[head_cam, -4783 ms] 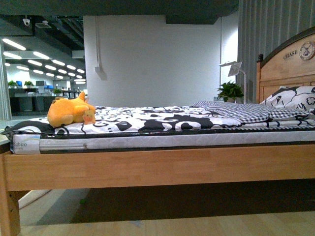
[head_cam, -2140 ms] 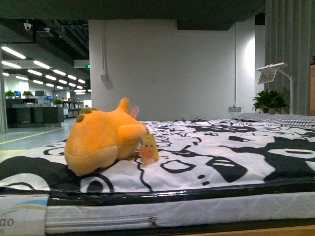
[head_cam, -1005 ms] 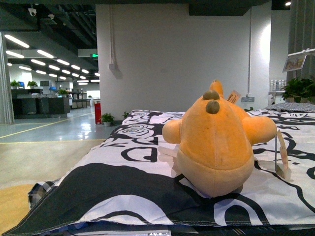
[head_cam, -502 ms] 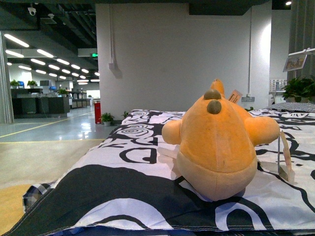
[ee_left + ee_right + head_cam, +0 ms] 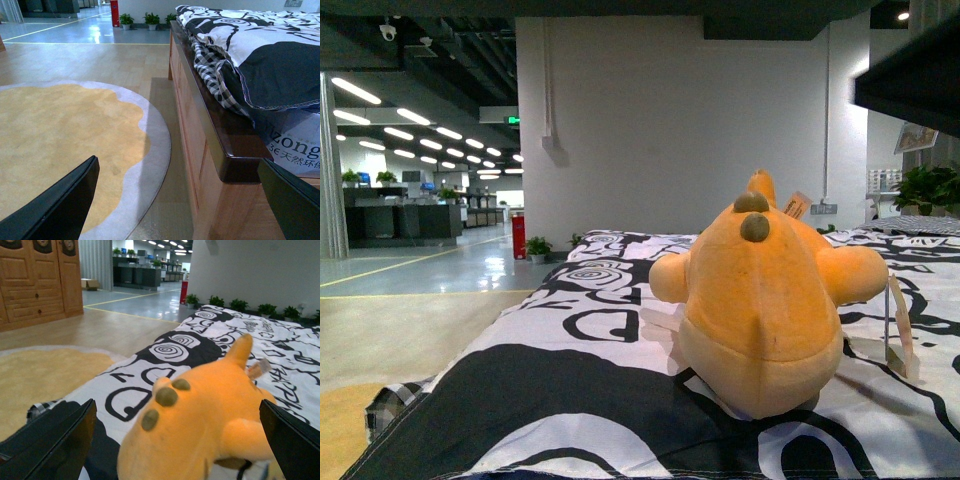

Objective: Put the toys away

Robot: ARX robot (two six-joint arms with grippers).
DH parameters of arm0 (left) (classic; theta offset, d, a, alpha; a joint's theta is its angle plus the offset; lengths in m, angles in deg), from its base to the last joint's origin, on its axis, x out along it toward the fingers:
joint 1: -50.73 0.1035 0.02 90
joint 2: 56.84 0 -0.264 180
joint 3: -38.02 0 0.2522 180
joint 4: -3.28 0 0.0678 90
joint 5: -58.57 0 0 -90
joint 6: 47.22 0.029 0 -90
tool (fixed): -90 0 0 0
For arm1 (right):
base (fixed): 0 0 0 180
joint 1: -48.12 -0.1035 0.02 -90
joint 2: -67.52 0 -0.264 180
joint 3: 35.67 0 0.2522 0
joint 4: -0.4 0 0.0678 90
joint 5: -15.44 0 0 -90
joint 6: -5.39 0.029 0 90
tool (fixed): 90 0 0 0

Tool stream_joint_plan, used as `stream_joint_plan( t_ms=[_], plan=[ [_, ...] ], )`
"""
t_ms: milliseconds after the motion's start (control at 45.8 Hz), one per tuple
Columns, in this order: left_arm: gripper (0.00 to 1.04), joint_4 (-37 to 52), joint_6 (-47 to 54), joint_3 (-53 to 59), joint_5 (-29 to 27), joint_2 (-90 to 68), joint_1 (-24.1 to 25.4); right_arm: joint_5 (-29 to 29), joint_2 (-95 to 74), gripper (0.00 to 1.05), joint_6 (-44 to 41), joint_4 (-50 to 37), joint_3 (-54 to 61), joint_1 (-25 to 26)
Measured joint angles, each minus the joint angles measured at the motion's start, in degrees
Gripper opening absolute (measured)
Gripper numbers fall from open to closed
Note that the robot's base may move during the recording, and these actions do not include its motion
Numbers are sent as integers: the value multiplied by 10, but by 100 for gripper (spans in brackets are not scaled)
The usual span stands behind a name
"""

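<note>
The toy, an orange-yellow plush animal (image 5: 760,300) with a pointed tuft and a paper tag (image 5: 898,335), lies on the black-and-white bed cover (image 5: 570,400), close in front. In the right wrist view the plush (image 5: 200,425) fills the space between the two dark fingers (image 5: 50,445). My right gripper (image 5: 176,440) is open and pointed toward it, still short of it. My left gripper (image 5: 177,200) is open and empty, low beside the bed's wooden corner (image 5: 235,155), over the floor.
A dark shape (image 5: 910,70) cuts in at the top right of the front view. A round yellow rug (image 5: 55,135) with a pale border lies beside the bed. Wooden wardrobes (image 5: 35,280) stand far off. A white wall (image 5: 680,130) and potted plants (image 5: 135,20) stand beyond the bed.
The view has come from the bed's side round to its end, close to the plush, which now looms large. The dark shape at the top right is new.
</note>
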Motion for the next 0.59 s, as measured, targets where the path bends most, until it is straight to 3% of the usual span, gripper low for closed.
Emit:
stream_joint_plan(
  t_ms=[284, 590],
  plan=[
    [99, 0, 0, 0, 0, 0, 0, -87, -133, 98, -9, 3, -111, -73],
    [99, 0, 0, 0, 0, 0, 0, -156, -271, 98, -6, -21, -151, -85]
  ],
)
